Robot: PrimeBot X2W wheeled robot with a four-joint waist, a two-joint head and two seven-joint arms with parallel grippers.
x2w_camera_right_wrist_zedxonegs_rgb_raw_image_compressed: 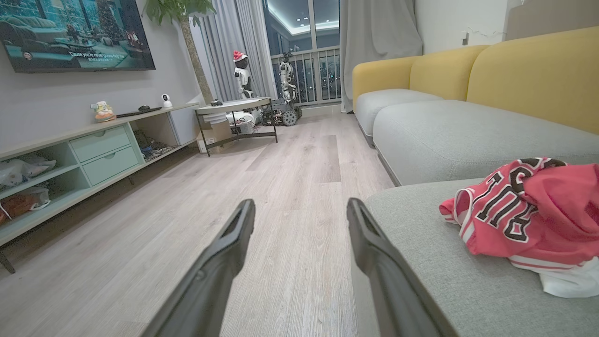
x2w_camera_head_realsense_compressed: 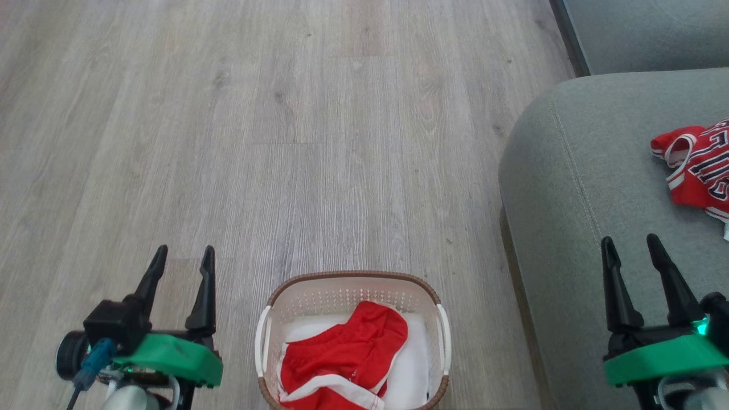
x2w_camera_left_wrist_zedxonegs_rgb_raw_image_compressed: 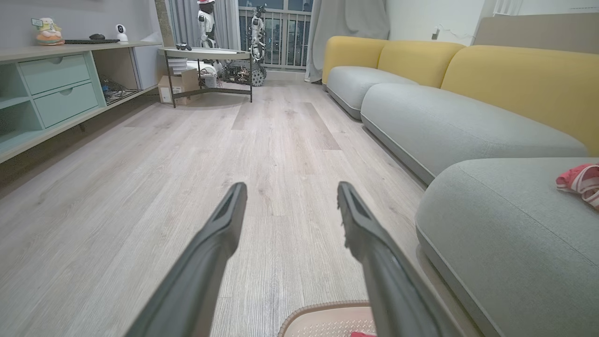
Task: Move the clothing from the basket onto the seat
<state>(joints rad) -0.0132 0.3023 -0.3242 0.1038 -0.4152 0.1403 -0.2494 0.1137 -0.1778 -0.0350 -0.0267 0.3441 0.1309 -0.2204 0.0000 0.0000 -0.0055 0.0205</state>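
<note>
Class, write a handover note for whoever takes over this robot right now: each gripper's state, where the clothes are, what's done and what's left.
Left gripper: open, empty, over the floor to the left of the basket.
Right gripper: open, empty, over the near part of the seat.
Jersey: lying crumpled on the seat.
Shorts: in the basket, which stands on the floor beside the seat.
Done: jersey moved.
Left: lift the shorts out and put them on the seat.
</note>
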